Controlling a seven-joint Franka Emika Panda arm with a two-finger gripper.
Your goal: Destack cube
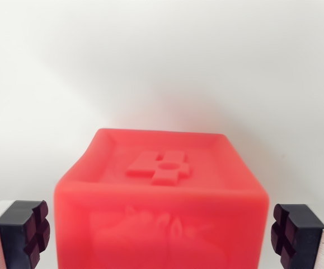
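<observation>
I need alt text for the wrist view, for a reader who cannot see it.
A red cube with a raised number 4 on its top face fills the lower centre, between the two black pads of the open pincer. Neither pad touches the cube; behind is a plain white surface.

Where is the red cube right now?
In the wrist view, the red cube sits low and centred between the open pincer's two black pads, touching neither, against a plain white surface.
</observation>
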